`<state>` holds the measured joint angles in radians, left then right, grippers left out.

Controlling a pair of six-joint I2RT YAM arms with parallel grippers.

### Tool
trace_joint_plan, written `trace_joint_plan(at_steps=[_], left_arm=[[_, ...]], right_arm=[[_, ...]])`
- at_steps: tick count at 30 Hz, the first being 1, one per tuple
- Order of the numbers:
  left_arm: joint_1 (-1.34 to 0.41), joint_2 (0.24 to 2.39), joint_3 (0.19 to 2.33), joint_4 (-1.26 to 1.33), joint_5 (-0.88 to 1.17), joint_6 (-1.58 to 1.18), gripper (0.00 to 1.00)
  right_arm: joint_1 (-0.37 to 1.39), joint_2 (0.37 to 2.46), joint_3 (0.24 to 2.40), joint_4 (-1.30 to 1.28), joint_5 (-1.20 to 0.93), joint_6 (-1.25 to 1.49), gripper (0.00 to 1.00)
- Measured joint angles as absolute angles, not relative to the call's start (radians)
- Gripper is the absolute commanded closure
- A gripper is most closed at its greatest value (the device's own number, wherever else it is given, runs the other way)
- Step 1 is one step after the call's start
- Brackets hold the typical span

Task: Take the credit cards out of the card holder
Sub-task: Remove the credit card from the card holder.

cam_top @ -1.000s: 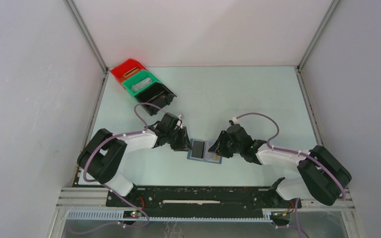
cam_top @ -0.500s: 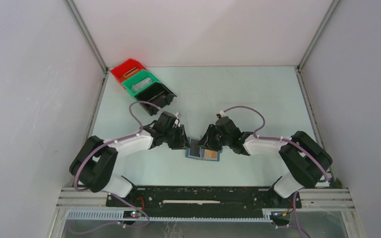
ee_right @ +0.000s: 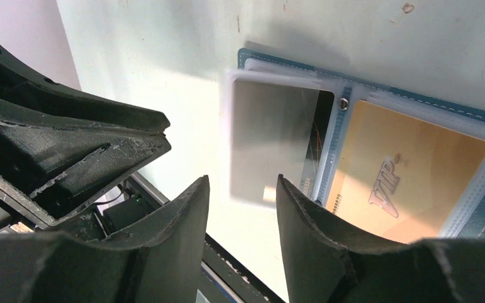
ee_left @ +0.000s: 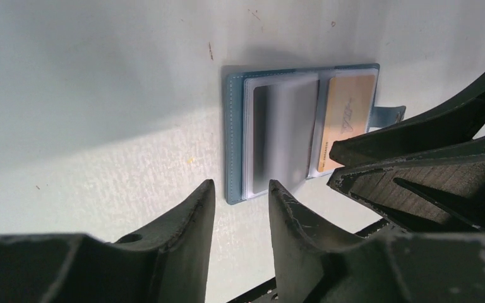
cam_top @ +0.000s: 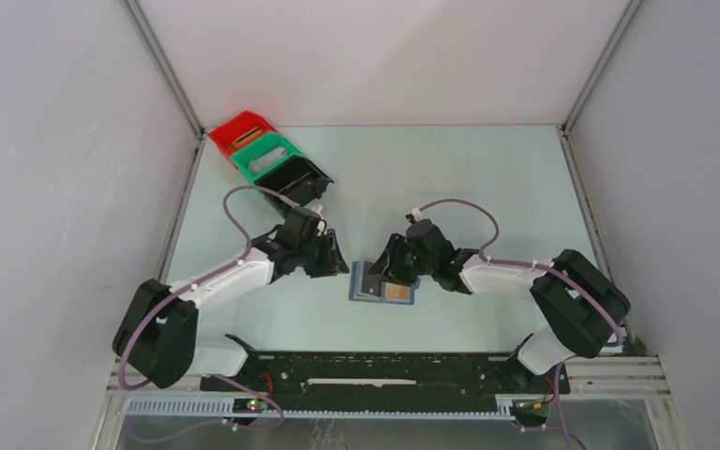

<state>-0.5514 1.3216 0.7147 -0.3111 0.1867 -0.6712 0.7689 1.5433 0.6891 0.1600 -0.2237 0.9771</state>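
Two grippers a little open, holding nothing, left gripper (ee_left: 240,186) just beside open blue wallet (ee_left: 233,139), right gripper (ee_right: 240,183) above it, blurry grey card (ee_right: 271,139), gold card (ee_right: 410,164) inside.

This is looking like a robotics lab test cell. Plain white panel walls (cam_top: 375,56) are closing in a pale green tabletop (cam_top: 487,178) on three sides. Silver aluminium frame struts (cam_top: 162,67) are running up the corners. A white-and-black left robot arm (cam_top: 230,277) and its right twin (cam_top: 506,275) are sitting bolted to a black mounting rail (cam_top: 384,370) at the near edge, and a grey slotted cable duct (cam_top: 337,406) is running along below.
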Motion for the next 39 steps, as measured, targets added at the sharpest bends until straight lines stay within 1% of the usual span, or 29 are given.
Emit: trace_joint_plan(at_steps=[2,6,8,10,13,17,23,29,37,39], left_arm=[[-0.551,1.310,0.717,-0.319,0.186,-0.669,0.54],[-0.551,1.288,0.725,-0.332,0.186,-0.661,0.53],[-0.551,1.285,0.734,-0.332,0.187,-0.655,0.53],[-0.551,1.284,0.736,-0.325,0.197,-0.653,0.54],[-0.551,1.288,0.736,-0.301,0.247,-0.654,0.55],[-0.551,1.338,0.736,-0.221,0.334,-0.662,0.56],[-0.551,1.438,0.736,-0.128,0.400,-0.692,0.61],[-0.551,1.520,0.736,-0.067,0.421,-0.727,0.65],[-0.551,1.587,0.735,-0.053,0.422,-0.747,0.66],[-0.551,1.597,0.735,-0.040,0.424,-0.753,0.66]], right_arm=[[0.769,1.540,0.693,0.160,-0.225,0.976,0.47],[0.769,1.519,0.694,0.158,-0.227,0.975,0.47],[0.769,1.504,0.694,0.148,-0.221,0.974,0.50],[0.769,1.491,0.694,0.137,-0.211,0.971,0.55],[0.764,1.483,0.694,0.130,-0.200,0.972,0.60],[0.735,1.496,0.686,0.144,-0.213,0.984,0.64],[0.712,1.563,0.673,0.173,-0.231,1.009,0.66],[0.689,1.600,0.641,0.199,-0.253,1.036,0.67],[0.680,1.660,0.635,0.261,-0.291,1.063,0.72],[0.680,1.660,0.630,0.270,-0.292,1.066,0.74]])
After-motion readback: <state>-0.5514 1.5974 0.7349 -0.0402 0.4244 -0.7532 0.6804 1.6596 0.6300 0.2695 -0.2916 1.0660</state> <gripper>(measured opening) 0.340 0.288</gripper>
